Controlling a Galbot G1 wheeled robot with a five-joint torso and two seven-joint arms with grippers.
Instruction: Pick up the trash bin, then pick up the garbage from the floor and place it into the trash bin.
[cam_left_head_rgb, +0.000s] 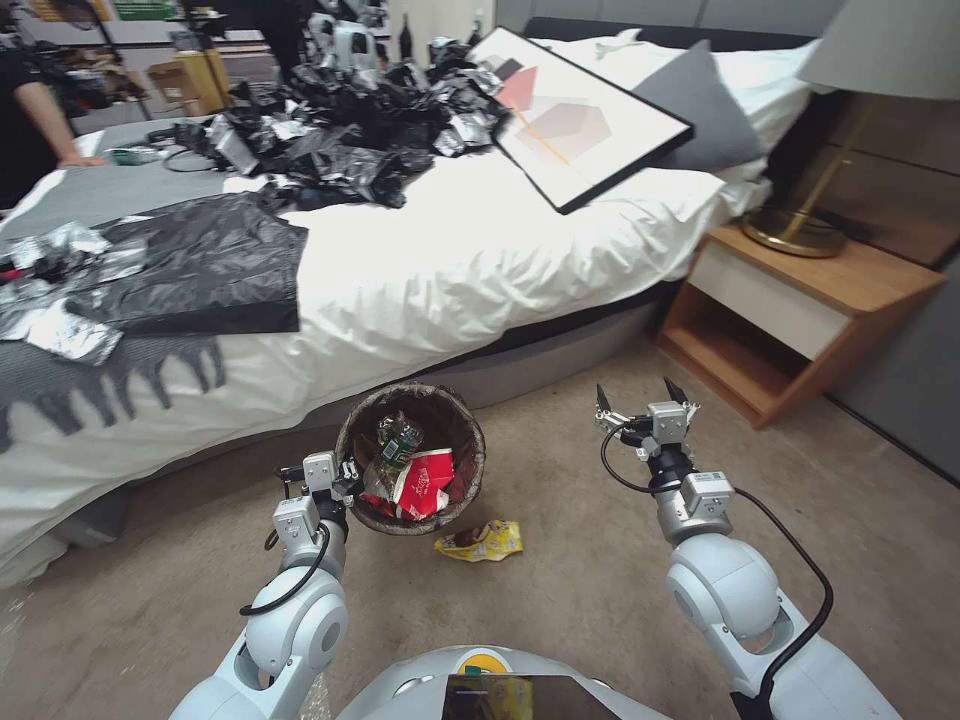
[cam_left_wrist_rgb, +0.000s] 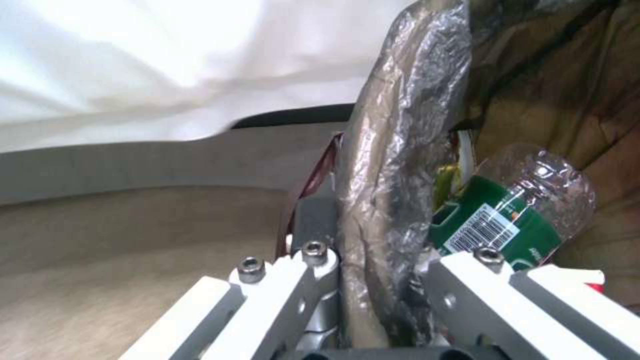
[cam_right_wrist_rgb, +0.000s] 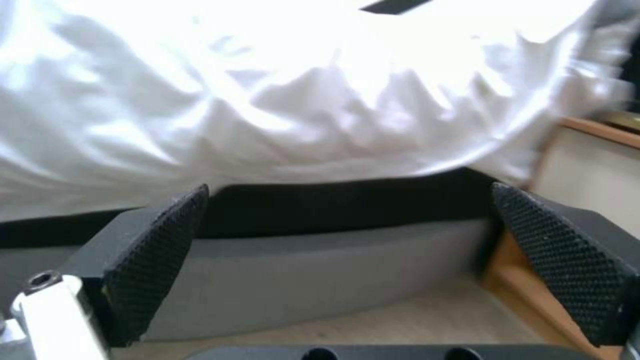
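brown-lined bin (cam_left_head_rgb: 412, 455) is hanging over the carpet by the bed, left gripper (cam_left_head_rgb: 345, 478) pinching its rim; bottle (cam_left_head_rgb: 398, 440) and cup (cam_left_head_rgb: 425, 483) inside; yellow bag (cam_left_head_rgb: 482, 541) lying below; right gripper (cam_left_head_rgb: 645, 398) is hovering spread, empty

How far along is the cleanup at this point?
Done: the trash bin is gripped at its rim by the left gripper, already holding a green-labelled bottle and red-and-white cup. In hand: nothing; the right gripper is open. Left: the yellow snack bag on the floor.

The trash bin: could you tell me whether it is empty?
Not empty: the trash bin holds a green-labelled bottle and a red-and-white cup.
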